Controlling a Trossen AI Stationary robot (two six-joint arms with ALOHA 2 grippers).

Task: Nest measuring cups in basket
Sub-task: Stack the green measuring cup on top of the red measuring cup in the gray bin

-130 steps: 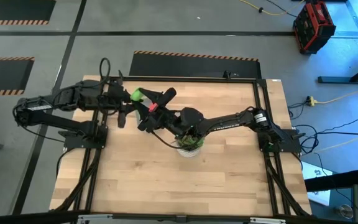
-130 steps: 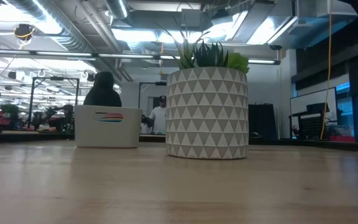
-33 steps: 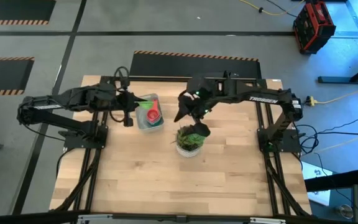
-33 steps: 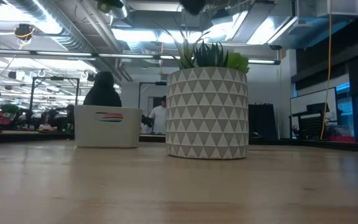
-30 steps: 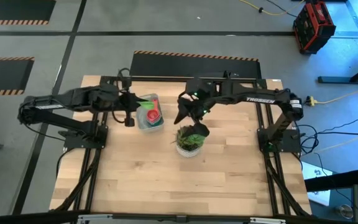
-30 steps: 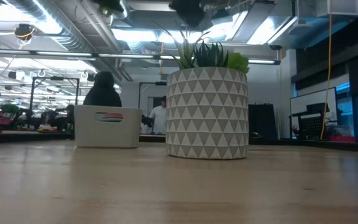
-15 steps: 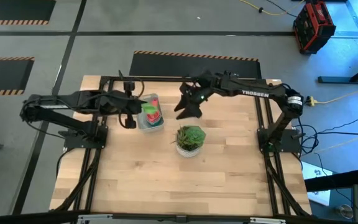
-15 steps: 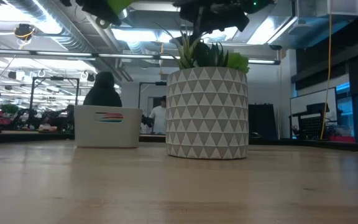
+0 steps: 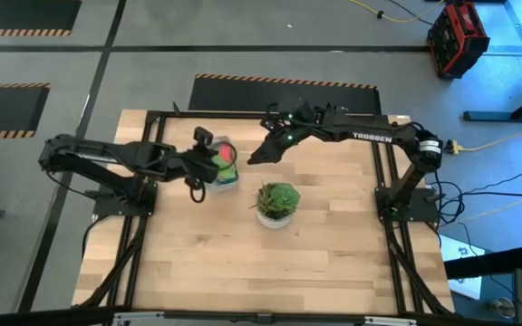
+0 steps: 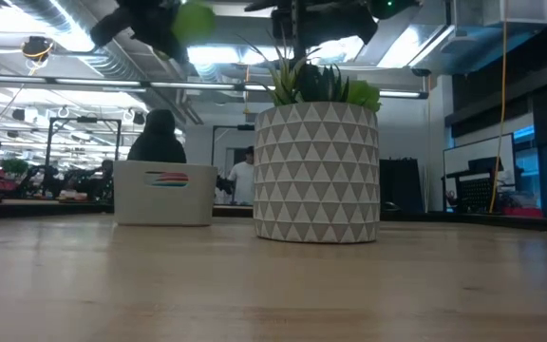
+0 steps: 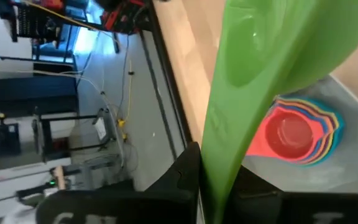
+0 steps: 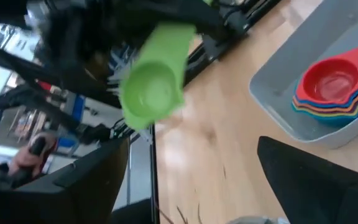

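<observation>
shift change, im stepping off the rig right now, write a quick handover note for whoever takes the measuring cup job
Left gripper: shut on the green cup by its handle, holding it above the basket.
Right gripper: empty and open, in the air beside the basket, near the plant pot.
Basket: on the table, left of the plant pot in the high view.
Done: a nested stack sits in the basket, red cup on top, with other coloured rims showing under it.
Left: lower the green cup into the red one and release. No other loose cup shows on the table.
</observation>
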